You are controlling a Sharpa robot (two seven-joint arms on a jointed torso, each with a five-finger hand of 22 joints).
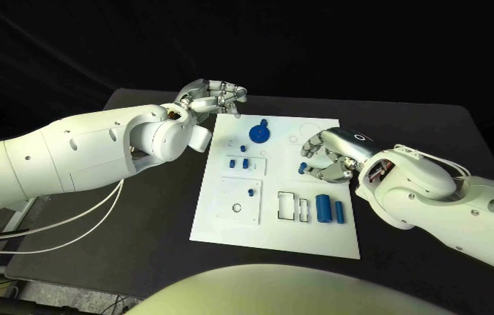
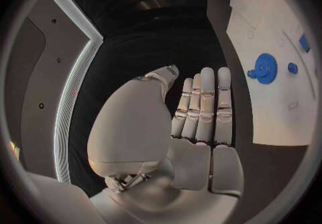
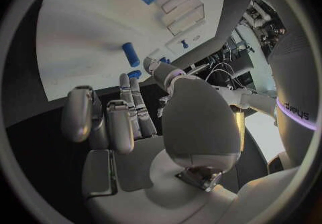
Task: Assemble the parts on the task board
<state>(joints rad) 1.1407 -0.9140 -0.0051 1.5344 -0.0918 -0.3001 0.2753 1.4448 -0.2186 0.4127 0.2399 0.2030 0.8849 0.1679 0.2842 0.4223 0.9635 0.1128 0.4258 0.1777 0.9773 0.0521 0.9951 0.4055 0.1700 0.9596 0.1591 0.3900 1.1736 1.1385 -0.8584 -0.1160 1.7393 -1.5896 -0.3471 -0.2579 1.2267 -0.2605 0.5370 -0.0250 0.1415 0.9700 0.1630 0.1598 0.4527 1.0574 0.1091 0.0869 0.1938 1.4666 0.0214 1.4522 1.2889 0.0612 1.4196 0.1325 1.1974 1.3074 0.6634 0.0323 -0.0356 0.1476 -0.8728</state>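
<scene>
The white task board (image 1: 276,215) lies flat in the middle of the black bench (image 1: 412,126). On it sit a blue gear (image 1: 261,133) near the far edge, small blue pegs (image 1: 240,163) at mid-board, and two blue cylinders (image 1: 330,208) side by side near the right edge. The right hand (image 1: 331,156) hovers over the board's right side, fingers loosely spread, holding nothing, a small blue peg (image 1: 304,168) just beside its fingertips. The left hand (image 1: 211,98) hangs off the board's far left corner, fingers partly curled and empty.

One task board (image 1: 270,233), two hands, two blue cylinders (image 1: 323,206), one blue gear (image 1: 260,133)
</scene>
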